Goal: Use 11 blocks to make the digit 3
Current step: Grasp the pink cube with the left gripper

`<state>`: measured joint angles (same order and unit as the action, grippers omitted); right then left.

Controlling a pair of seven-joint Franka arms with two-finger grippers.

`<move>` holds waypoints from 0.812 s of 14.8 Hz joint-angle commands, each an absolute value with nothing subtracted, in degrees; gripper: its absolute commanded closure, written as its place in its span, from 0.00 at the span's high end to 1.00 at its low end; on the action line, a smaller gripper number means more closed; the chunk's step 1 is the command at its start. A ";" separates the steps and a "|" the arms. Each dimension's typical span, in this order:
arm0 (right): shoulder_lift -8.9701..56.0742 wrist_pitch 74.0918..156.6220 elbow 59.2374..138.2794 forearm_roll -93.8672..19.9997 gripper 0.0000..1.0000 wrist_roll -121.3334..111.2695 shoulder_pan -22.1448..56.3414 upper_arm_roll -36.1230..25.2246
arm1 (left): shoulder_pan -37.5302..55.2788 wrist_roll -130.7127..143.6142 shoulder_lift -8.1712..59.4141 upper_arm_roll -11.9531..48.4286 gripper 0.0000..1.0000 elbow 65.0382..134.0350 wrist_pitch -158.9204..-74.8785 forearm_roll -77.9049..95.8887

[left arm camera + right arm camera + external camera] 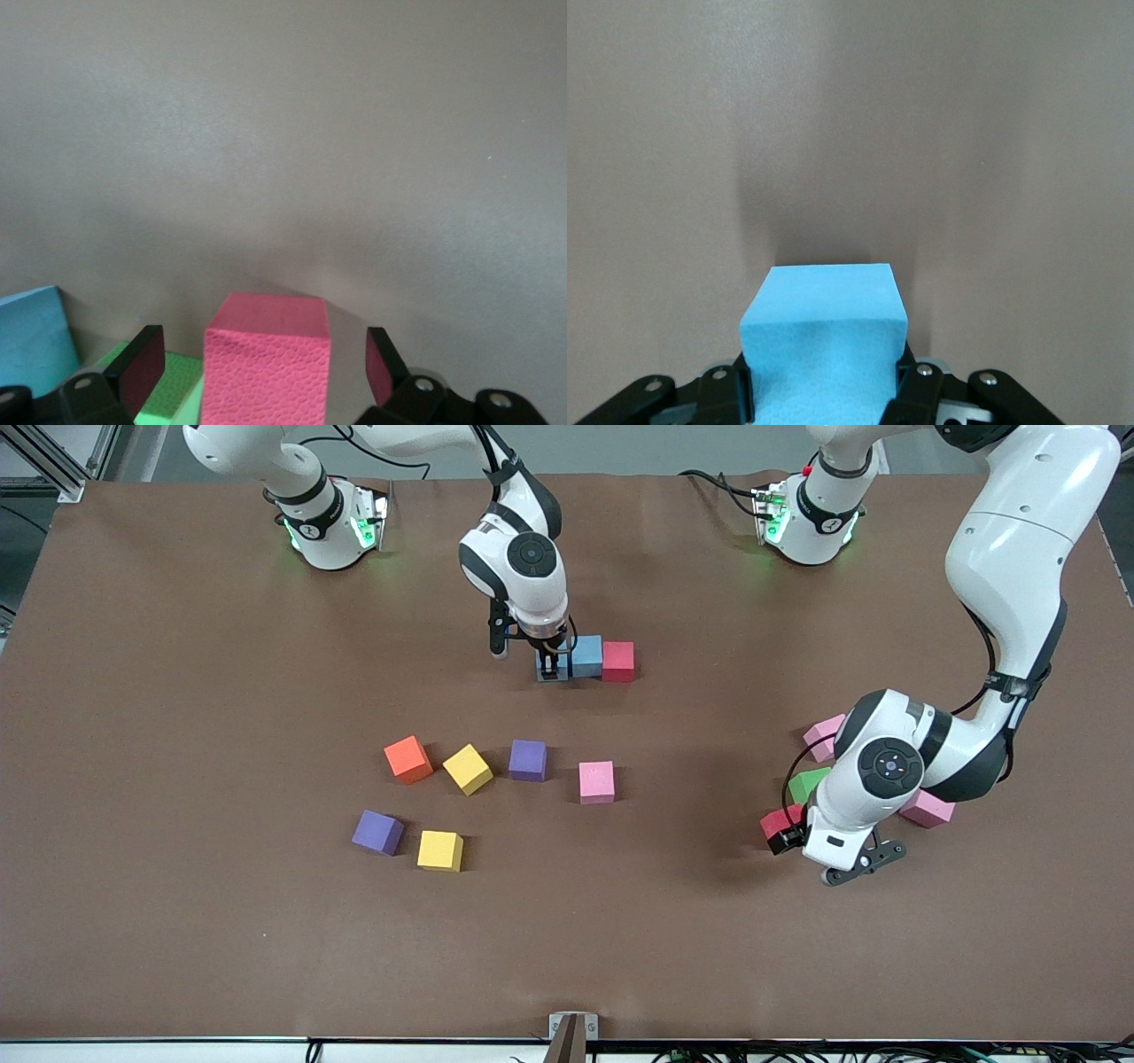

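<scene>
between the right gripper fingers, a matte light blue cube

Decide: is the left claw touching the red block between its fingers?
Apart. The left wrist view shows the left claw open, table visible between each finger and the red block.

The front view looks down from high across the counter toward both arm bases, taking in the whole surface. Each wrist view sits just above its own end effector, very close. The left wrist view faces a red block that the front view also shows; the right wrist view shares a light blue block.
</scene>
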<state>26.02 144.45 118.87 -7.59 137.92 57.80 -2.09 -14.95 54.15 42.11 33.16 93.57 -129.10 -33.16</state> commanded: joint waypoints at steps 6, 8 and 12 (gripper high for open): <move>26.46 145.46 118.65 -8.00 0.00 139.48 59.50 -2.64 | -14.77 54.41 42.98 33.40 1.00 94.30 -129.64 -31.90; 26.46 145.55 118.65 -8.00 0.00 139.57 59.59 -2.64 | -14.77 54.40 42.98 33.40 1.00 94.83 -129.64 -31.90; 26.63 146.60 118.83 -8.00 0.00 139.57 59.59 -2.72 | -14.94 53.88 43.07 33.40 1.00 95.97 -129.64 -31.99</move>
<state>26.12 145.61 118.87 -7.59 138.24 58.58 -2.09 -14.74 54.26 43.48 33.28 95.08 -129.41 -32.51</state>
